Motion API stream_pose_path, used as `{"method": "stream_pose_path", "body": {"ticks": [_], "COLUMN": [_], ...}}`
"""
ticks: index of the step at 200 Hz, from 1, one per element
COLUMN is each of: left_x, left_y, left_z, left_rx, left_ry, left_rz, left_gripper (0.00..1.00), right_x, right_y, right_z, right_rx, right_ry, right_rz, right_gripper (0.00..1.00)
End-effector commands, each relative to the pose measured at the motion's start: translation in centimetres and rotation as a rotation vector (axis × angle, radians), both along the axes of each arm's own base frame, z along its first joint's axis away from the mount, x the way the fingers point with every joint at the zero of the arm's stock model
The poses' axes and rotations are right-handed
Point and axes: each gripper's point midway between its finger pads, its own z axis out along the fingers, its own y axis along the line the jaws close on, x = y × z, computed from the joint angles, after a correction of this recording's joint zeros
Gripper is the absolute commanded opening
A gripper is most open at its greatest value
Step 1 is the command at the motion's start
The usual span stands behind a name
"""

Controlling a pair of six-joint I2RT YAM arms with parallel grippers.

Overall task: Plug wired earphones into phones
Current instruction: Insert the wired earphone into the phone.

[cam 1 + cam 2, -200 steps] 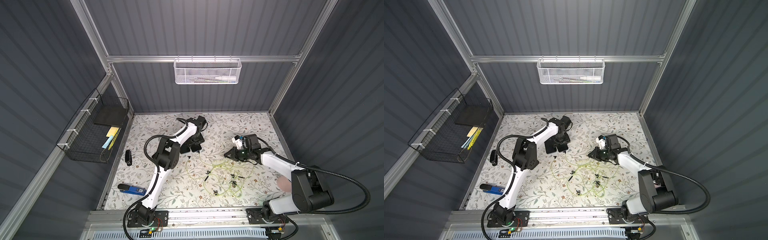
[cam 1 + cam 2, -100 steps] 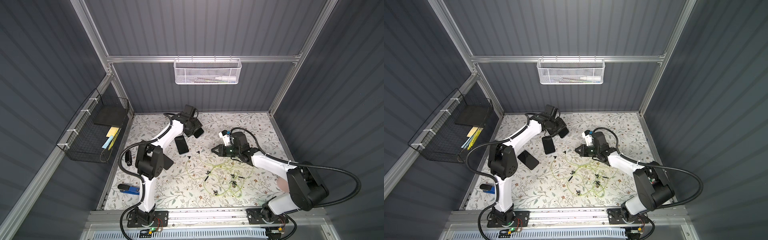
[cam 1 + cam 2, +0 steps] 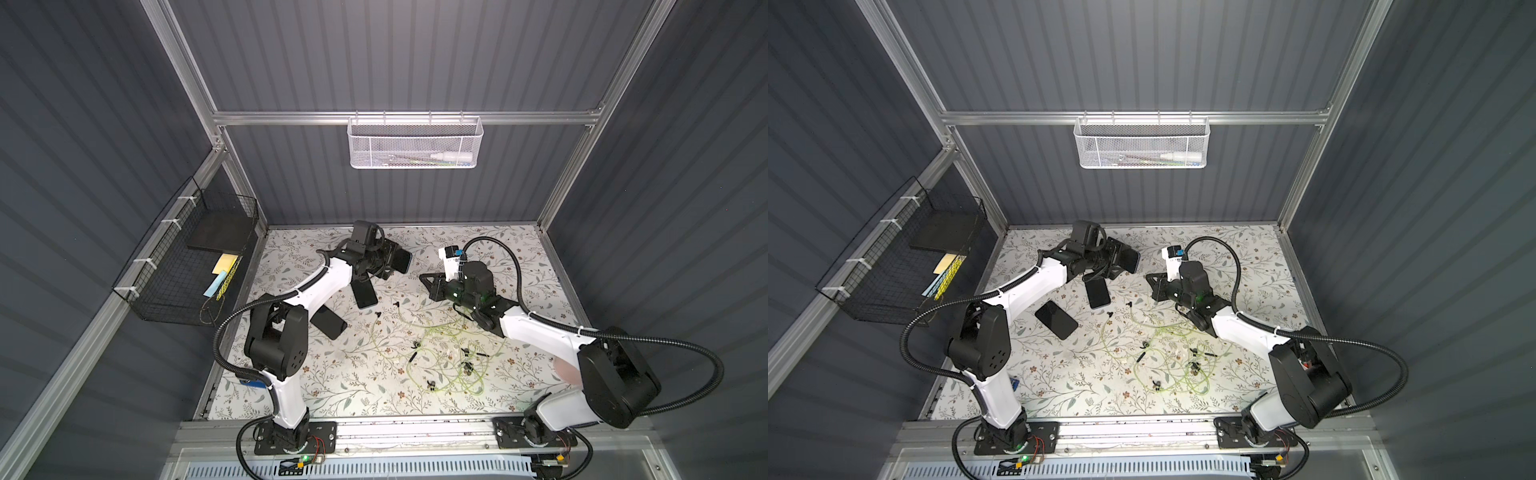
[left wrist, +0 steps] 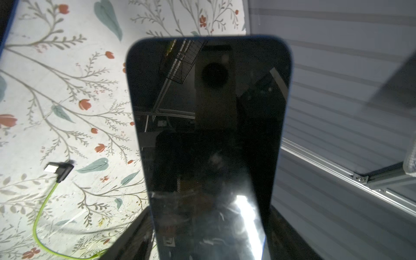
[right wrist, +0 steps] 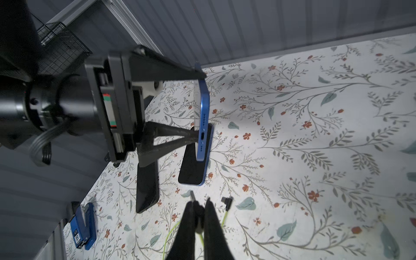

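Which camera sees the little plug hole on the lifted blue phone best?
The right wrist view: the lifted phone points its bottom edge at that camera, so the plug hole shows clearly. The left wrist view shows only its dark screen. In both top views the phone is tiny, the hole unseen.

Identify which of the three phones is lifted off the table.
The phone gripped in the left claw, held on edge; the other two lie flat on the table.
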Motion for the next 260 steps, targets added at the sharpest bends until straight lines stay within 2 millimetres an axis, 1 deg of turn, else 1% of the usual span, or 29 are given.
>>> {"method": "stream_pose_path", "body": {"ticks": [1, 23, 68, 118, 119, 122, 132, 184, 260], "left_x": [0.5, 0.0, -0.5, -0.8, -1.1, -1.3, -1.4, -1.7, -1.6], "left_y": [-1.6, -2.0, -3.1, -3.1, -3.0, -2.9, -2.8, -3.2, -3.4], "left_z": [2.9, 2.6, 1.9, 2.2, 1.4, 0.7, 0.4, 0.3, 0.3], "left_rx": [-0.144, -0.146, -0.165, -0.159, -0.151, -0.144, -0.142, -0.152, -0.161], "left_ry": [-0.035, -0.018, 0.004, -0.004, 0.011, 0.025, 0.030, 0.028, 0.027], "left_rz": [-0.011, -0.020, -0.032, -0.031, -0.031, -0.030, -0.031, -0.038, -0.045], "left_gripper": [0.00, 0.00, 0.00, 0.00, 0.00, 0.00, 0.00, 0.00, 0.00], "right_x": [1.0, 1.5, 2.3, 2.7, 2.7, 2.7, 2.8, 3.2, 3.6], "right_y": [-0.3, -0.4, 0.0, -0.2, -0.2, -0.2, -0.2, -0.5, 0.1], "right_z": [1.1, 0.8, 1.3, 1.9, 1.9, 1.9, 1.9, 1.7, 0.9], "right_rx": [-0.016, -0.023, -0.017, -0.018, -0.017, -0.018, -0.018, -0.029, -0.024], "right_ry": [-0.070, -0.070, -0.088, -0.115, -0.116, -0.116, -0.116, -0.118, -0.089], "right_rz": [-0.042, -0.057, -0.060, -0.082, -0.082, -0.083, -0.084, -0.105, -0.091], "right_gripper": [0.00, 0.00, 0.00, 0.00, 0.00, 0.00, 0.00, 0.00, 0.00]}}
